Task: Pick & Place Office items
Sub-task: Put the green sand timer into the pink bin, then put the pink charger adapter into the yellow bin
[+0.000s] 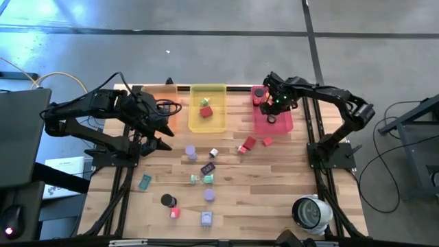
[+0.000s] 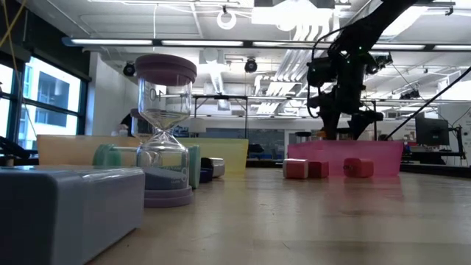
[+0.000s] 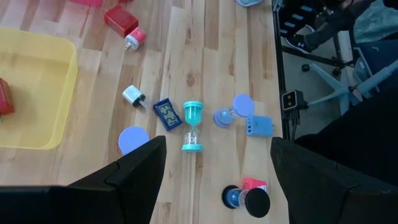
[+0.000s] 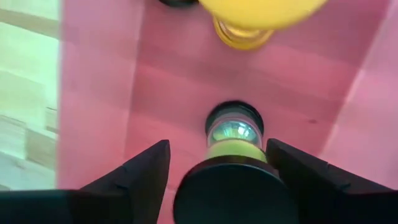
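My right gripper (image 1: pixel 273 108) hangs open, pointing down into the pink tray (image 1: pixel 282 125) at the far right. Between its fingers, in the right wrist view, stands a black-capped hourglass (image 4: pixel 235 134) with green sand. A yellow hourglass (image 4: pixel 245 22) lies beyond it in the tray. My left gripper (image 1: pixel 164 127) waits open above the table's left side, holding nothing. Small pieces lie loose on the wood: a teal hourglass (image 3: pixel 193 127), a dark blue rectangle (image 3: pixel 166 116), a white plug (image 3: pixel 132 96), a lavender disc (image 3: pixel 132 140), and a black disc (image 1: pixel 167 200). My right gripper (image 4: pixel 217 148) has a finger on each side of the black-capped hourglass's near cap (image 4: pixel 236 193). A gap shows beside one finger (image 4: pixel 143 174). The cap overlaps the other finger in the picture, so I cannot tell whether it touches.
A yellow tray (image 1: pixel 208 88) with a red cube (image 1: pixel 204 112) stands at the far middle, and an orange tray (image 1: pixel 169 91) lies to its left. Red pieces (image 1: pixel 248 144) lie near the pink tray. A white-grey round device (image 1: pixel 312 211) sits at the near right corner.
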Tool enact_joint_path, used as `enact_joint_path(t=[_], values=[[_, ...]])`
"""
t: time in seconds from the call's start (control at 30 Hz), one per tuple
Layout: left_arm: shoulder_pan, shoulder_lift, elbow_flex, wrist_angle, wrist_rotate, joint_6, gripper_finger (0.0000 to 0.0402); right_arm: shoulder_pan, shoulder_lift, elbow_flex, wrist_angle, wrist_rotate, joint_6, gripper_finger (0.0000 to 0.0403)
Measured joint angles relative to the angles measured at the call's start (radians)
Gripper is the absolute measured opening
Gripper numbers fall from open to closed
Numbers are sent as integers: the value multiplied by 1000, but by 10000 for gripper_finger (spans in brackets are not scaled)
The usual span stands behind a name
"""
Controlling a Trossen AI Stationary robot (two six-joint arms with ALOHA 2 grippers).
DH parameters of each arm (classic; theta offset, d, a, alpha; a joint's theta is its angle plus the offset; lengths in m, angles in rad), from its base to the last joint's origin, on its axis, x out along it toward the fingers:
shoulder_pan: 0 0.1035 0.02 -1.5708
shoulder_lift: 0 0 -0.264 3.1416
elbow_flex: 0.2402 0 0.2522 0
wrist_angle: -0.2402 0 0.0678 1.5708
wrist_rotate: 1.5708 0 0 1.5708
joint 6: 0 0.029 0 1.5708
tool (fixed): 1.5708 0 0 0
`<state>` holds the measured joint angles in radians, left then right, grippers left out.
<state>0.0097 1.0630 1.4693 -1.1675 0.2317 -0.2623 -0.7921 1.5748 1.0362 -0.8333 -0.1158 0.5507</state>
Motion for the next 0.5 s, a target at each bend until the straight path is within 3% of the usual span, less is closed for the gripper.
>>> enact_joint_path(t=[0.27,0.5], values=[[0,6,0,5,0,0,282,0,-75,68,-19,14,-5,256],[0,16,0,5,2,-15,282,1,-178,158,-116,111,-32,256]])
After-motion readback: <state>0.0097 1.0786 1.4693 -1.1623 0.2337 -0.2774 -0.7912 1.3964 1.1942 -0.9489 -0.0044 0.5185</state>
